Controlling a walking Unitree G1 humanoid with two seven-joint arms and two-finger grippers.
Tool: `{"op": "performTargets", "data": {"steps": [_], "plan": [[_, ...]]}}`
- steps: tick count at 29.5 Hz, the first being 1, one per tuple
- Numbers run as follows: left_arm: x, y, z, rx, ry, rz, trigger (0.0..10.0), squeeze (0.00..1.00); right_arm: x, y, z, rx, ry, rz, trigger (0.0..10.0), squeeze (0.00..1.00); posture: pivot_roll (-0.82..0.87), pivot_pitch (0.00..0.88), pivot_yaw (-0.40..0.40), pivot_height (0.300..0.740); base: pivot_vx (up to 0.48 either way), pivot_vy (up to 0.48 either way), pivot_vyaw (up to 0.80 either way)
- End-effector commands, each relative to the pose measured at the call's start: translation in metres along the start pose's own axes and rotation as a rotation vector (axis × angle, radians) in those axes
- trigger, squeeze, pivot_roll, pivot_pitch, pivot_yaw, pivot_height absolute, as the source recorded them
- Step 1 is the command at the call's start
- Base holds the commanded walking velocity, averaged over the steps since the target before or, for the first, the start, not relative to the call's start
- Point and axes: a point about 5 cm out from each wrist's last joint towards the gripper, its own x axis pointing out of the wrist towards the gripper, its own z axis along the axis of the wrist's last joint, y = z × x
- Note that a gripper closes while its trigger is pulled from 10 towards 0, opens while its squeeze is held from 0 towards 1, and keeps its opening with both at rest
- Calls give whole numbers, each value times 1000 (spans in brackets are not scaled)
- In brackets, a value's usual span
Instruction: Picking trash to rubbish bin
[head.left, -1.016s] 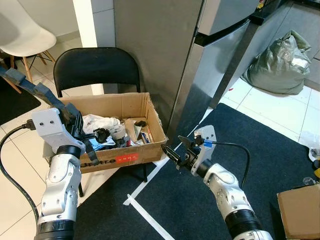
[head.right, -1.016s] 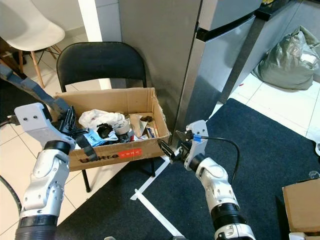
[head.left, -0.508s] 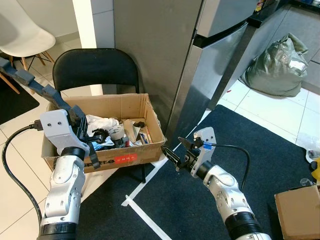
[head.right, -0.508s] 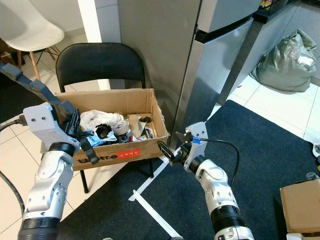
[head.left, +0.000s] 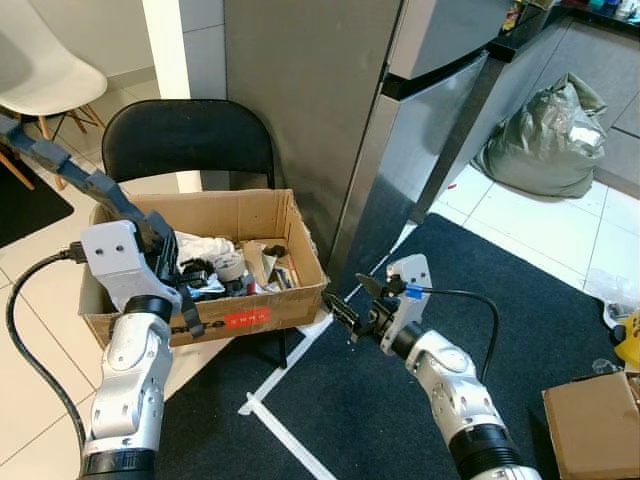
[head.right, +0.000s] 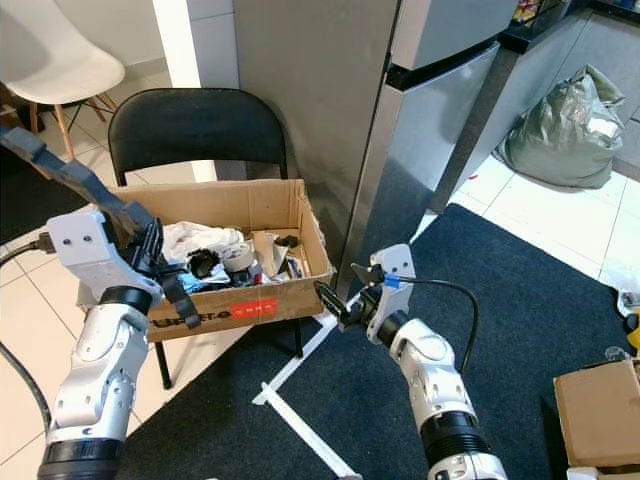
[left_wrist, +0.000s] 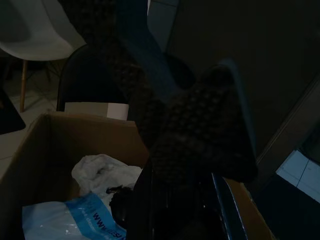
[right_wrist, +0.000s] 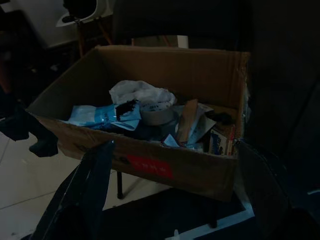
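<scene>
Black folding chair (head.left: 190, 140) against stainless fridge (head.left: 330, 110). White moulded chair (head.left: 40, 70) with wooden legs far left, on white floor tiles. Dark rug (head.left: 520, 330) at right, white tape lines (head.left: 285, 440) across it. Grey-green sack (head.left: 545, 140), full, on tiles beyond rug. Small cardboard carton (head.left: 590, 425) at right edge near rug corner.

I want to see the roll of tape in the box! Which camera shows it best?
The right eye view: the grey tape roll sits well lit among the trash in the cardboard box. The left eye view shows it too, just right of the left gripper. The right wrist view shows it dimly. In the left wrist view I cannot make it out.
</scene>
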Motion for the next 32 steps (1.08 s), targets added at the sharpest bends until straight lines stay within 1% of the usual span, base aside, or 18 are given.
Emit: {"op": "performTargets", "data": {"steps": [1,9,20,32], "plan": [[0,-2,-7,-25,33,2,10000,0,0,-4,-2,-29,27,-25,10000,0,57,100,-89,740,0,0,0],[4,-8,-11,-54,56,-25,10000,0,0,-10,-1,-52,44,-55,10000,0,55,105,-90,740,0,0,0],[6,-11,-13,-59,68,-45,10000,0,1,-11,-2,-55,45,-63,10000,0,51,114,-88,740,0,0,0],[7,-13,-14,-62,74,-59,10000,0,2,-12,-1,-54,43,-65,10000,0,52,121,-87,740,269,0,0]]}}
